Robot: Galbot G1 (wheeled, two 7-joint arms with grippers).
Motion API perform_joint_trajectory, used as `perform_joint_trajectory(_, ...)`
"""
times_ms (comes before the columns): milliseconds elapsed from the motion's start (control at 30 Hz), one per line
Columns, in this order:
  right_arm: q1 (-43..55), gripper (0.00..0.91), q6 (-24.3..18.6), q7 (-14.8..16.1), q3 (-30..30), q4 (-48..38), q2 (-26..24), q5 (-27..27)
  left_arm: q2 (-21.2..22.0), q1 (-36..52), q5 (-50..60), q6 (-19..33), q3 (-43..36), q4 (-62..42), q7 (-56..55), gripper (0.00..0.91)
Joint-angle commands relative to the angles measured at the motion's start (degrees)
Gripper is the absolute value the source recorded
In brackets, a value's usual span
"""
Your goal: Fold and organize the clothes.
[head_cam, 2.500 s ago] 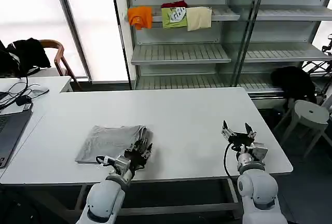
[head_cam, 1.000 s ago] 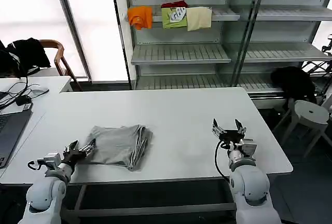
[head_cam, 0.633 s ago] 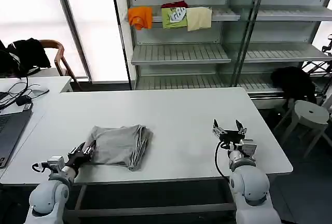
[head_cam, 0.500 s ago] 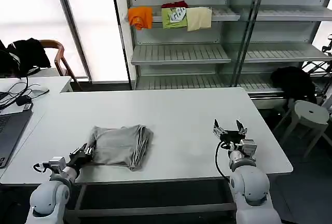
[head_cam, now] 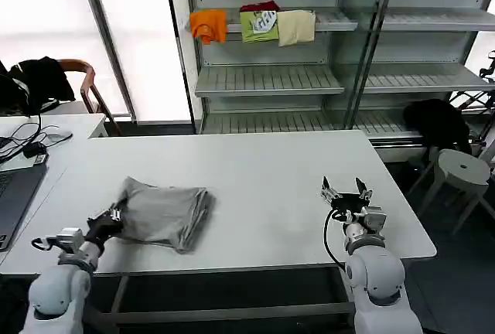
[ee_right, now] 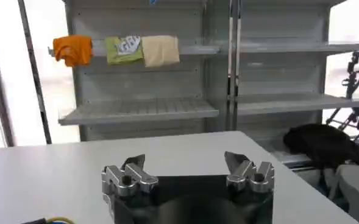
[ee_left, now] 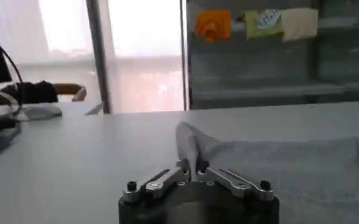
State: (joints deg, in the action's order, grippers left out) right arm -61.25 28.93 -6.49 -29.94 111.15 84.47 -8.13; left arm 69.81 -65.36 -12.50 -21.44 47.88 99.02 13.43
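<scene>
folded grey shirt (head_cam: 160,216) on white table (head_cam: 263,172), front-left part, near table's front edge. left gripper (head_cam: 110,217) at shirt's left corner, fingers pinched tight on raised peak of cloth (ee_left: 190,143), corner lifted off tabletop. right gripper (head_cam: 346,193) parked over table's front-right area, well apart from shirt, fingers spread wide, nothing between them.

The folded grey shirt (ee_left: 301,167) runs off the left wrist view's edge; its chest print is hidden.
</scene>
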Motion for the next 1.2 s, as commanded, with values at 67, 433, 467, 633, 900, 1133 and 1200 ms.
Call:
perform_joint_trajectory(67, 0.4, 0.907, -0.7, 0.22, 0.26, -1.28, 0.22, -0.25, -18.53, 4.9, 14.93, 3.58, 14.62, -5.88, 4.07, 0.02)
perform_joint_trajectory(433, -0.41, 0.907, -2.03, 0.51, 0.54, -3.11, 0.59, -0.65, -21.09, 9.48, 19.76, 0.41, 10.2, 2.07, 5.6, 0.02)
perform_joint_trajectory(467, -0.79, 0.907, -2.19, 0.58, 0.44, -3.11, 0.47, -0.74, -19.9, 8.23, 19.68, 0.29, 9.04, 3.65, 5.2, 0.02)
perform_joint_trajectory(633, -2.27, 0.907, -2.96, 0.89, -0.4, -3.21, -0.16, -1.11, -8.06, 0.76, 28.59, 3.52, -1.87, 8.02, 3.79, 0.02)
perform_joint_trajectory(900, -4.34, 0.907, -4.07, 0.8, -1.95, -4.07, -0.97, -1.51, 7.51, -2.58, 34.1, 5.59, -17.78, 6.96, -1.47, 0.02)
perform_joint_trajectory(1133, -4.23, 0.907, -3.9, 0.65, -2.22, -3.71, -0.97, -1.4, 9.2, 1.06, 26.56, 0.62, -26.8, 8.57, -5.89, 0.02)
perform_joint_trajectory(1200, -4.09, 0.907, -3.82, 0.57, -2.18, -3.61, -0.88, -1.33, 9.48, 1.95, 22.29, -0.79, -29.09, 8.63, -7.31, 0.02)
